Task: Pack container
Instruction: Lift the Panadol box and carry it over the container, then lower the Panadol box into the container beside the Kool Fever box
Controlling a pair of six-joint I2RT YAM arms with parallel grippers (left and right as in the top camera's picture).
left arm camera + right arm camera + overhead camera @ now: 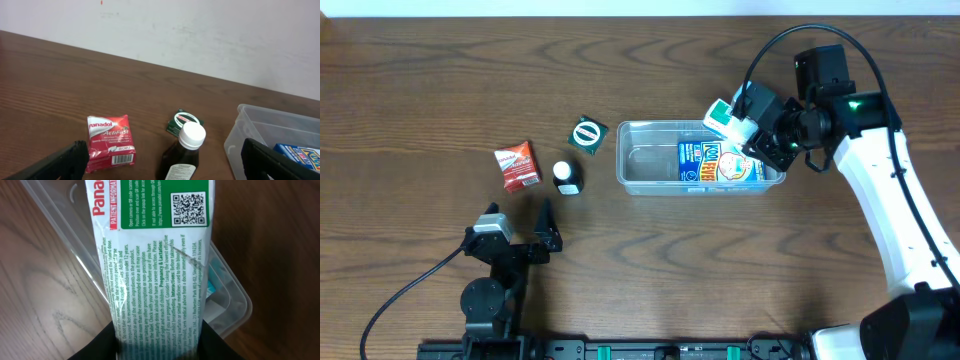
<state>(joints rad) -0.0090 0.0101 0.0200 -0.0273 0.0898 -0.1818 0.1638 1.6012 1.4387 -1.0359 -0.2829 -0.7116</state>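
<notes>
The container is a clear rectangular tub at mid-table, with a blue-and-white carton lying in its right half. My right gripper is shut on a white-and-green medicine box, held tilted above the tub's far right corner. In the right wrist view this box fills the space between the black fingers, with the tub's rim below it. My left gripper stands open and empty near the front left. Its fingers frame a dark bottle.
Left of the tub lie a red Panadol box, a dark white-capped bottle and a small green box. The left wrist view shows the red box, the green box and the tub's end wall.
</notes>
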